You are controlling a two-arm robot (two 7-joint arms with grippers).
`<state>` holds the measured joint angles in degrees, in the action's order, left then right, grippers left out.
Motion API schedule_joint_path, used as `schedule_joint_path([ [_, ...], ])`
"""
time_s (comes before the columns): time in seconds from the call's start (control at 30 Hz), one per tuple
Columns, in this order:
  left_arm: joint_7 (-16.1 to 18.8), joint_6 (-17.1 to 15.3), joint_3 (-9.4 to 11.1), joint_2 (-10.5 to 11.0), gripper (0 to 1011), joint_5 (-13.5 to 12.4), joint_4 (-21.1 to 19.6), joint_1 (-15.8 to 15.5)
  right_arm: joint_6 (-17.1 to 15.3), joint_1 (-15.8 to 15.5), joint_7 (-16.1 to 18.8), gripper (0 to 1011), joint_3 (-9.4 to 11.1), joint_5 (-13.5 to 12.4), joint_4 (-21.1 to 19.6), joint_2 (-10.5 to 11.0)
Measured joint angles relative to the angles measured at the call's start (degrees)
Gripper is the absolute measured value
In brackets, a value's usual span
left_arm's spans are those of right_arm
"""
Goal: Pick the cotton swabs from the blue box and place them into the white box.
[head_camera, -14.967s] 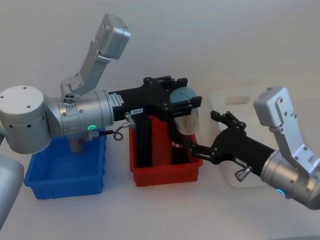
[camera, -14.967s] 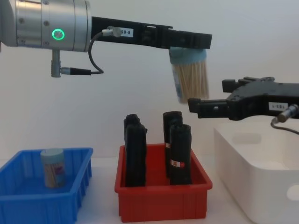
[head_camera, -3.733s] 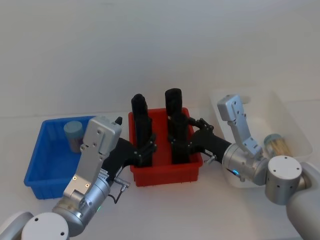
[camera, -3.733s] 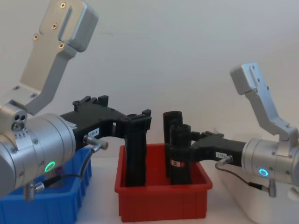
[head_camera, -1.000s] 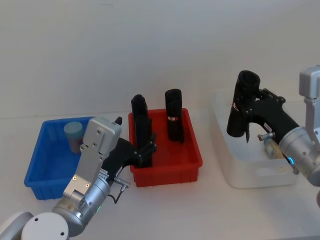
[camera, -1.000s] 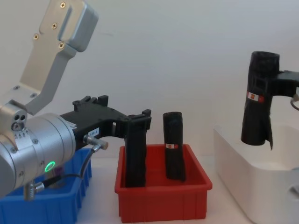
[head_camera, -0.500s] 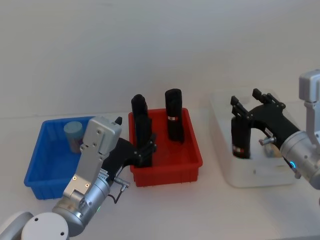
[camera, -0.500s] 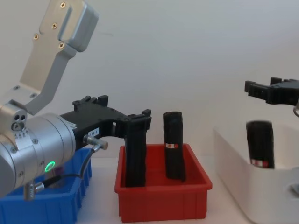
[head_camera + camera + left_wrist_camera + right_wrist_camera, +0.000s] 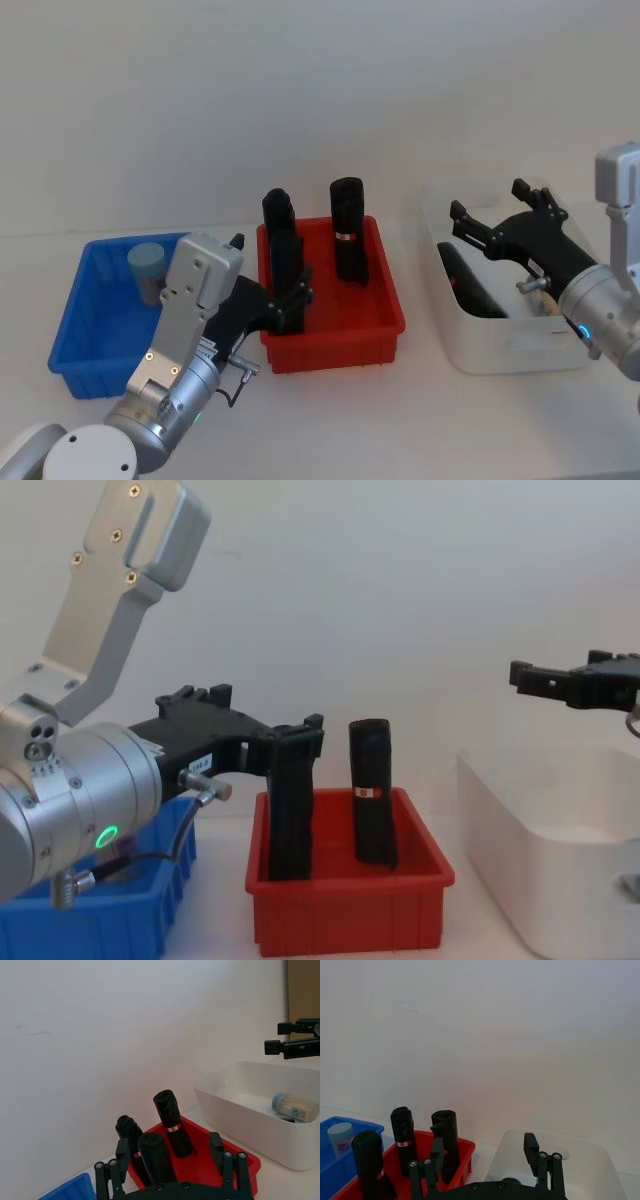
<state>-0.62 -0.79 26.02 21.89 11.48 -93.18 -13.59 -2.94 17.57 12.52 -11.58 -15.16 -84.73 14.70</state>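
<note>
Since half a second ago the black cylinder (image 9: 470, 286) that stood upright in the white box (image 9: 520, 350) under our right gripper (image 9: 497, 221) has tipped over; it now lies slanted on the box floor, and the gripper has stayed at about the same height. That gripper hangs over the white box with its fingers spread apart and nothing between them; in the chest view it shows at the right edge (image 9: 565, 685), well above the box rim (image 9: 520, 800).

One jar of cotton swabs (image 9: 295, 1107) lies on its side in the white box, at the far right end, below and to the right of the right gripper and not touching it. In the head view we see just a beige bit of it (image 9: 549, 300) past the gripper's wrist. A second jar (image 9: 147, 270) stands upright toward the back of the blue box (image 9: 90, 360), well apart from both grippers.

Our left gripper (image 9: 290, 300) sits low at the front left of the red bin (image 9: 340, 345), its fingers on either side of a black cylinder (image 9: 284, 275) standing there; we cannot tell whether they press on it. Another black cylinder (image 9: 349, 230) stands upright farther back in the red bin.
</note>
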Motion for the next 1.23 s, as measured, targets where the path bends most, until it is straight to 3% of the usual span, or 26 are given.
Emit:
schedule_joint_path([
  [1.23,0.0,0.0,0.0,0.0,1004,0.0,0.0,0.0,0.0,0.0,0.4,1001,0.0,0.0,0.2,0.0],
])
